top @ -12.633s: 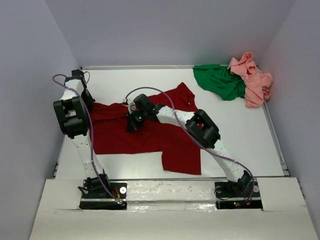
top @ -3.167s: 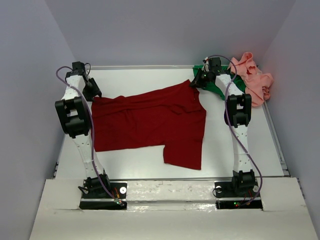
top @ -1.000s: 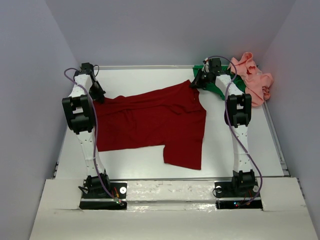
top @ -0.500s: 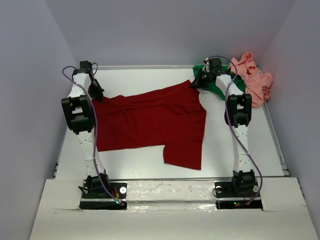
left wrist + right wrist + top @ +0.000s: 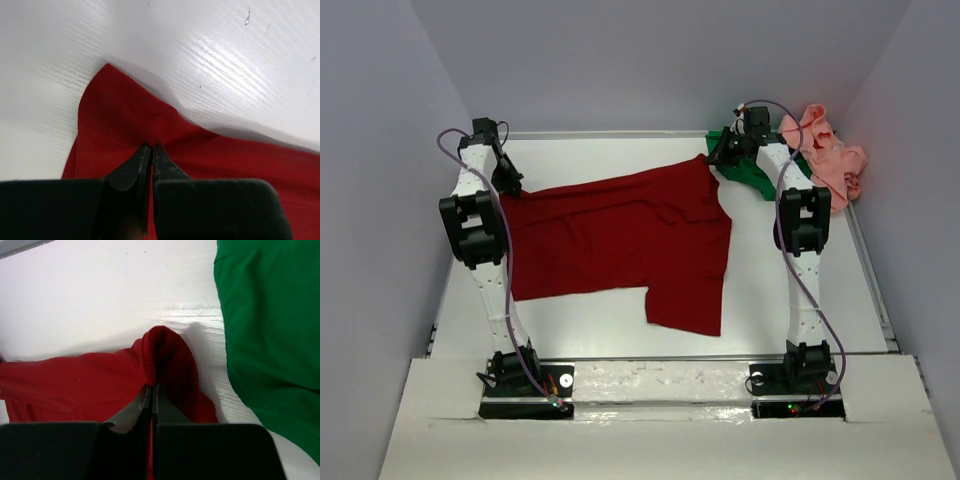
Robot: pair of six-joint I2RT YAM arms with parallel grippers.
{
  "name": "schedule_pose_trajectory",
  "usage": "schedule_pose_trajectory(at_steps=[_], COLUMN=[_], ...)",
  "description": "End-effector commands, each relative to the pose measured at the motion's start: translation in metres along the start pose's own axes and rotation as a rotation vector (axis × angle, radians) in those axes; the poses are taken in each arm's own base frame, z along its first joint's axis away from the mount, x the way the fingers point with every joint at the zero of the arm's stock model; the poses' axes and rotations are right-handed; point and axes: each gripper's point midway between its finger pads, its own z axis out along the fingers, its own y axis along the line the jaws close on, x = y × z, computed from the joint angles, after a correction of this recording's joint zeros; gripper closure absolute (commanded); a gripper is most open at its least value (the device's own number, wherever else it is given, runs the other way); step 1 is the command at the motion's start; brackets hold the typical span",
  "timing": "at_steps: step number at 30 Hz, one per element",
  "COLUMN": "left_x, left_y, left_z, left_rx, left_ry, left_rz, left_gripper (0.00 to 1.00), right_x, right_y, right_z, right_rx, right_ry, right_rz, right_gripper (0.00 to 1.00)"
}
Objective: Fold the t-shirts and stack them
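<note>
The dark red t-shirt (image 5: 620,235) lies spread across the white table. Its far edge is stretched between my two grippers. My left gripper (image 5: 508,180) is shut on the shirt's far left corner (image 5: 125,125), with cloth pinched between the closed fingertips (image 5: 142,152). At the far right, my right gripper (image 5: 718,155) is shut on the other corner (image 5: 167,360), which bunches up just ahead of its jaws. The bright green t-shirt (image 5: 760,170) lies crumpled beside that gripper (image 5: 152,388), filling the right of its wrist view (image 5: 270,330). The salmon pink t-shirt (image 5: 830,160) is heaped in the far right corner.
Grey walls close in the table (image 5: 800,270) on the left, back and right. A metal rail (image 5: 872,265) runs along the right edge. Both arm bases (image 5: 525,385) sit on the white ledge at the near edge.
Both grippers have moved slightly toward the back wall, pulling the red shirt's far edge tighter and straighter. The left gripper has shifted a little left again.
</note>
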Motion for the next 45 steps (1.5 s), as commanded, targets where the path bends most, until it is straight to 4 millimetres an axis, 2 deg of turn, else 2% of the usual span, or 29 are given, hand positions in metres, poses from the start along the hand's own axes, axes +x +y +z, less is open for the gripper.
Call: schedule_pose_trajectory(at_steps=[1,11,15,22,31,32,33,34,35,36,37,39,43,44,45], left_x=[-0.028,-0.044,-0.052,-0.047,-0.054,-0.054,-0.055,-0.055,-0.056,-0.056,-0.057,-0.058,-0.057,-0.057,-0.054], left_y=[-0.002,-0.01,-0.016,-0.025,-0.031,-0.03,-0.029,-0.028,-0.026,-0.025,-0.024,-0.019,-0.011,-0.011,-0.01], left_z=[-0.027,-0.021,-0.02,0.003,0.015,0.016,0.014,0.014,0.011,0.007,0.004,-0.002,-0.022,-0.027,-0.037], left_rx=[0.017,0.038,0.058,0.081,0.092,0.09,0.081,0.075,0.072,0.06,0.054,0.035,0.014,0.014,0.015], left_ry=[-0.094,-0.14,-0.177,-0.145,-0.156,-0.159,-0.163,-0.166,-0.171,-0.178,-0.184,-0.195,-0.21,-0.21,-0.213], left_rz=[-0.014,-0.037,-0.051,-0.052,-0.063,-0.063,-0.061,-0.06,-0.059,-0.052,-0.048,-0.042,-0.028,-0.025,-0.024], left_gripper=[0.87,0.85,0.83,0.8,0.8,0.79,0.79,0.79,0.78,0.78,0.78,0.78,0.76,0.76,0.75], right_x=[-0.047,-0.058,-0.069,-0.075,-0.073,-0.073,-0.071,-0.07,-0.072,-0.068,-0.072,-0.074,-0.075,-0.067,-0.073], right_y=[0.009,0.005,0.009,0.005,-0.003,-0.003,-0.007,-0.009,-0.009,-0.014,-0.01,-0.012,0.003,-0.001,0.012], right_z=[-0.031,-0.025,-0.025,-0.018,-0.006,-0.006,-0.005,-0.004,-0.007,-0.007,-0.013,-0.022,-0.05,-0.047,-0.063], right_rx=[0.01,0.023,0.014,0.011,0.013,0.015,0.027,0.036,0.044,0.064,0.066,0.074,0.072,0.076,0.056], right_ry=[-0.139,-0.179,-0.21,-0.239,-0.246,-0.245,-0.244,-0.244,-0.25,-0.245,-0.255,-0.259,-0.264,-0.243,-0.257], right_rz=[-0.037,-0.026,-0.037,-0.053,-0.055,-0.053,-0.048,-0.046,-0.05,-0.051,-0.06,-0.063,-0.102,-0.102,-0.128], right_gripper=[1.0,1.0,1.0,1.0,1.0,0.9,0.69,0.68,0.53,0.48,0.41,0.39,0.39,0.39,0.39])
